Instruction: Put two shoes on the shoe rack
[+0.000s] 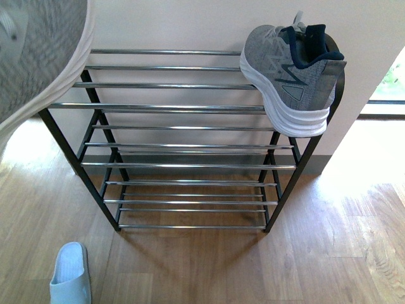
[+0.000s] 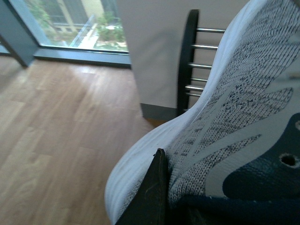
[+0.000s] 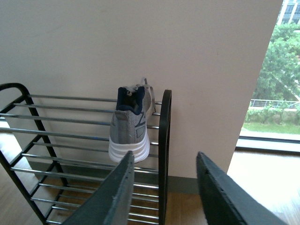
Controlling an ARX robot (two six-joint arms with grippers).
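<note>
Second sneaker (image 1: 38,57) aloft, left of rack (image 1: 164,106) top
Left gripper (image 2: 158,199) clamps it; right gripper (image 3: 164,161) gapes empty. Next: lower beside placed sneaker (image 1: 291,76).

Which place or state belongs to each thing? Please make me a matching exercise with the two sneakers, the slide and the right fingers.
Things:
1. right-hand sneaker
2. left-hand sneaker
3. slide
4. right fingers

Places or states:
A. on the floor
B. open and empty
C. on the top tier of the shoe rack
D. in the air, off the rack

Pairs: 1-C; 2-D; 3-A; 4-B
</note>
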